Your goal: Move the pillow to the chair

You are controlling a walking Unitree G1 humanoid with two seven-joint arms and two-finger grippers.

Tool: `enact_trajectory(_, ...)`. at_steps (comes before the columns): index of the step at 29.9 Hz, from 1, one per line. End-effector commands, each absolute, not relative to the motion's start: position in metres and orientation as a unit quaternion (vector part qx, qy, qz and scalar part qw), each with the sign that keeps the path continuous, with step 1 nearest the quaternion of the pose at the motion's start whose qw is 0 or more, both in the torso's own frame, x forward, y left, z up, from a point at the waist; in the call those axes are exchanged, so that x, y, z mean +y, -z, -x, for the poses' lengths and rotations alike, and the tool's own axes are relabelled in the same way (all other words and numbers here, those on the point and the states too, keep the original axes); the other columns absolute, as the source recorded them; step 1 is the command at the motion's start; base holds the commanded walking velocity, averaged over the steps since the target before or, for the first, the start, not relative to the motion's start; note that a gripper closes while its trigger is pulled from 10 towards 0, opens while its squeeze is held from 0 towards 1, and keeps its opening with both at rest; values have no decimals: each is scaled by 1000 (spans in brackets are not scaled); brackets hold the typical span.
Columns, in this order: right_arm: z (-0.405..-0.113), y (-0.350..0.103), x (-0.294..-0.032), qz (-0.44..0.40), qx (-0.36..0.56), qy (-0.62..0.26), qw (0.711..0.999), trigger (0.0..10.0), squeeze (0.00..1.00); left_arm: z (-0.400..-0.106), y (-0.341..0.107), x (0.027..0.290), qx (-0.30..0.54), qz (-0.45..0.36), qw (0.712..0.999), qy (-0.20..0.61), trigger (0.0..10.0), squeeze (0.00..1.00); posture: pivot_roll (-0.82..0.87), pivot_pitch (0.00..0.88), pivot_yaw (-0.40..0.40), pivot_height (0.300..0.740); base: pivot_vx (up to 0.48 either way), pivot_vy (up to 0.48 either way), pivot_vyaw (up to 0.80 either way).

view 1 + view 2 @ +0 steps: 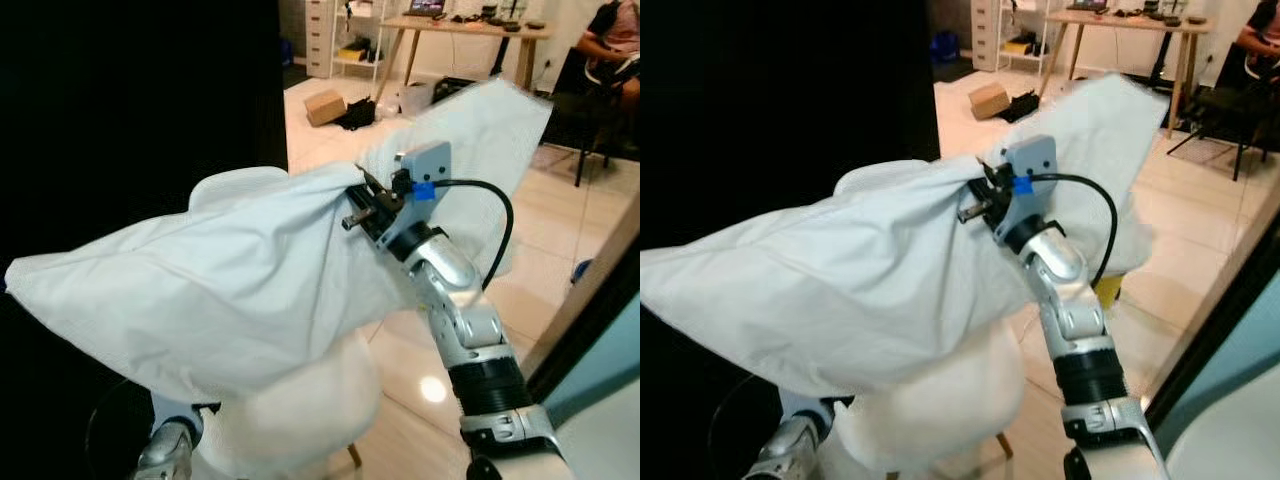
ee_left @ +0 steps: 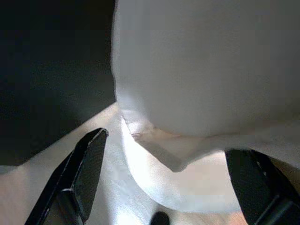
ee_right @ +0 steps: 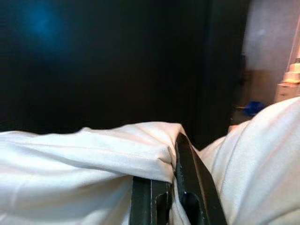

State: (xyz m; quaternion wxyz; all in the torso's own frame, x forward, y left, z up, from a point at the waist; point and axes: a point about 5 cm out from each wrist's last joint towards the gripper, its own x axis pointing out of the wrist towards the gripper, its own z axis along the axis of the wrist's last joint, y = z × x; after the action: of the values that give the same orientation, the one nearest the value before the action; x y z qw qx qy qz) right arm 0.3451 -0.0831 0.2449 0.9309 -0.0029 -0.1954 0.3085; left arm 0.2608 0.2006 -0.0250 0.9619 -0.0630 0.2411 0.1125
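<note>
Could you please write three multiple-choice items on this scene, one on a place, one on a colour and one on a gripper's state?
1. Where is the pillow?
A. Flat on the floor
B. Held up over the chair
C. On the wooden table

2. What colour is the pillow?
A. White
B. Red
C. Black

3. How is the right gripper?
A. Open and apart from the pillow
B. Shut on the wooden table
C. Shut on the pillow

Answers:
1 B: in the eye views the pillow hangs in the air above the white chair.
2 A: its cloth is white in every view.
3 C: the right wrist view shows its black fingers pinching a fold of the pillow; the left gripper is open below, by the chair.
</note>
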Motion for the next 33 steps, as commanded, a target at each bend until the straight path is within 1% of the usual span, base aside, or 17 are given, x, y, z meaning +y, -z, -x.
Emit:
enact_trajectory(1, -343, -250, -77, 19, -201, -327, 923, 10000, 0, -261, 24, 204, 235, 54, 964, -113, 10000, 0, 95, 0, 23, 740, 334, 0, 0)
enact_trajectory(2, -343, -250, -77, 19, -201, -327, 923, 10000, 0, -261, 24, 204, 235, 54, 964, -113, 10000, 0, 95, 0, 23, 740, 334, 0, 0)
enact_trajectory(4, -339, -241, -69, 45, -183, -353, 916, 10000, 0, -261, 24, 205, 236, 52, 964, -115, 10000, 0, 95, 0, 24, 740, 330, 0, 0)
enact_trajectory(5, -339, -241, -69, 45, -183, -353, 916, 10000, 0, -261, 24, 205, 236, 52, 964, -115, 10000, 0, 95, 0, 24, 740, 330, 0, 0)
enact_trajectory(7, -333, -232, -61, 42, -163, -391, 905, 10000, 0, -260, 24, 207, 245, 25, 961, -127, 10000, 0, 93, 0, 23, 740, 133, 0, 0)
enact_trajectory(8, -333, -232, -61, 42, -163, -391, 905, 10000, 0, -260, 24, 207, 245, 25, 961, -127, 10000, 0, 93, 0, 23, 740, 0, 0, 0)
enact_trajectory(9, -328, -229, -58, 31, -157, -416, 895, 10000, 0, -259, 25, 208, 247, 12, 960, -133, 10000, 0, 92, 0, 23, 740, 0, 0, 0)
enact_trajectory(10, -324, -229, -56, 12, -154, -434, 887, 10000, 0, -259, 25, 209, 249, 1, 959, -138, 10000, 0, 92, 0, 23, 740, 0, 0, 781)
enact_trajectory(12, -322, -230, -55, -5, -150, -450, 881, 10000, 0, -259, 25, 210, 249, -7, 958, -143, 10000, 0, 91, 0, 23, 740, 0, 0, 791)
enact_trajectory(19, -320, -229, -53, -6, -142, -463, 875, 10000, 0, -259, 24, 211, 249, -15, 958, -145, 10000, 0, 91, 0, 22, 740, 0, 0, 800)
enact_trajectory(21, -315, -217, -51, -24, -113, -483, 868, 10000, 0, -258, 24, 212, 248, -22, 957, -148, 10000, 0, 96, 0, 18, 740, 0, 0, 800)
enact_trajectory(25, -314, -211, -51, -26, -99, -484, 869, 10000, 0, -258, 24, 212, 248, -25, 957, -149, 10000, 0, 96, 0, 18, 740, 0, 0, 800)
enact_trajectory(27, -318, -200, -55, -11, -73, -465, 882, 10000, 0, -257, 25, 212, 248, -27, 956, -151, 10000, 0, 95, 0, 19, 740, 0, 0, 800)
enact_trajectory(30, -319, -196, -57, -4, -61, -456, 888, 10000, 0, -257, 25, 212, 249, -29, 956, -152, 10000, 0, 94, 0, 19, 740, 0, 0, 800)
enact_trajectory(31, -323, -188, -61, 8, -48, -435, 899, 10000, 0, -257, 25, 212, 249, -30, 956, -152, 10000, 0, 95, 0, 20, 740, 0, 0, 481)
enact_trajectory(32, -323, -188, -61, 8, -48, -435, 899, 10000, 0, -257, 25, 212, 249, -30, 956, -152, 10000, 0, 95, 0, 20, 740, 0, 0, 481)
enact_trajectory(33, -328, -181, -65, 31, -33, -406, 913, 10000, 0, -257, 25, 211, 250, -31, 956, -152, 10000, 0, 93, 0, 20, 740, 0, 0, 0)
